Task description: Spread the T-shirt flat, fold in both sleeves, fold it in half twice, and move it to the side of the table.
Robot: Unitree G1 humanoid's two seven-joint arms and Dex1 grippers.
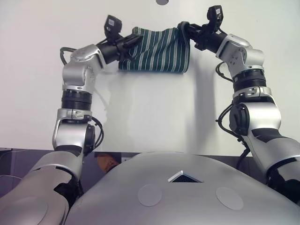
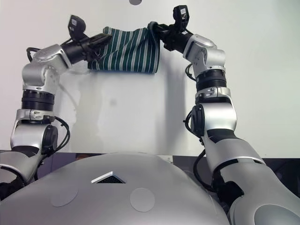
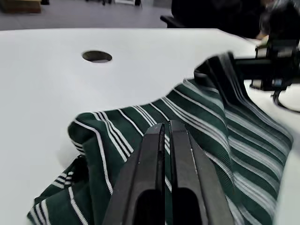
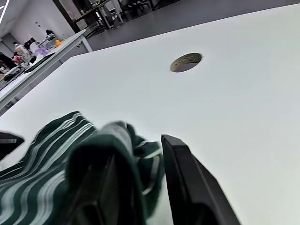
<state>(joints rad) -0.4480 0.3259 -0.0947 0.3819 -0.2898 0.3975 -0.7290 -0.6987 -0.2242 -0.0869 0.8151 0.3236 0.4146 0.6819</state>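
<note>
White table [image 1: 150,117] with hole [image 3: 97,56], T-shirt [image 1: 157,51] clamped by right hand [image 1: 185,29]

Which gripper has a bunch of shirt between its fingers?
The right gripper: a thick wad of the T-shirt sits between its parted fingers. The left gripper has its fingers pressed nearly together at the cloth's edge.

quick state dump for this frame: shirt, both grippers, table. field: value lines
T-shirt: green with white stripes; bunched, not flat
place: far middle of the table, on the near side of the hole
left gripper: shut at the T-shirt's left end, no cloth pinched
right gripper: shut on the T-shirt's right end, cloth between the fingers
stage: not yet spread flat; sleeves cannot be made out
</note>
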